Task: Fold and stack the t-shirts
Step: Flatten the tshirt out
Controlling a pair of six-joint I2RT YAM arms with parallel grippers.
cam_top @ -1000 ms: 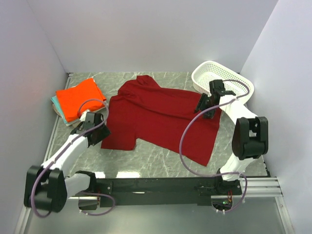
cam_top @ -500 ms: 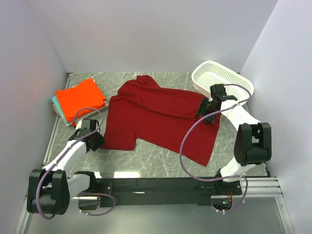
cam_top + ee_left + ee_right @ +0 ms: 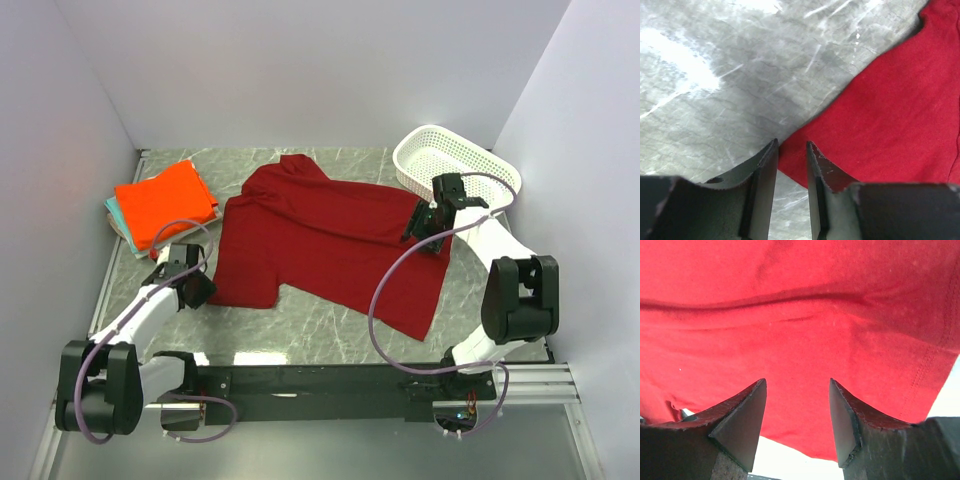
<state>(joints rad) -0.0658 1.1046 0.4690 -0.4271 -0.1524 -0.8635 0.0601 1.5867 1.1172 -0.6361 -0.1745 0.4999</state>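
Observation:
A dark crimson t-shirt (image 3: 330,245) lies spread flat in the middle of the table. A bright orange folded shirt (image 3: 163,200) tops a stack at the left, with teal and tan edges (image 3: 113,214) showing under it. My left gripper (image 3: 198,288) is low at the crimson shirt's near-left corner. In the left wrist view the jaws (image 3: 791,145) stand a narrow gap apart over that corner (image 3: 880,115), gripping nothing. My right gripper (image 3: 415,222) hovers over the shirt's right edge. In the right wrist view it (image 3: 797,385) is partly open above the red cloth (image 3: 800,310).
A white perforated basket (image 3: 455,158) stands at the back right, close behind the right gripper. Grey marble tabletop (image 3: 320,320) shows in front of the shirt. White walls enclose the left, back and right sides.
The left gripper has lowered and moved slightly toward the near side, at the shirt's near-left corner. The right gripper shifted slightly toward the near side. The shirt has not moved.

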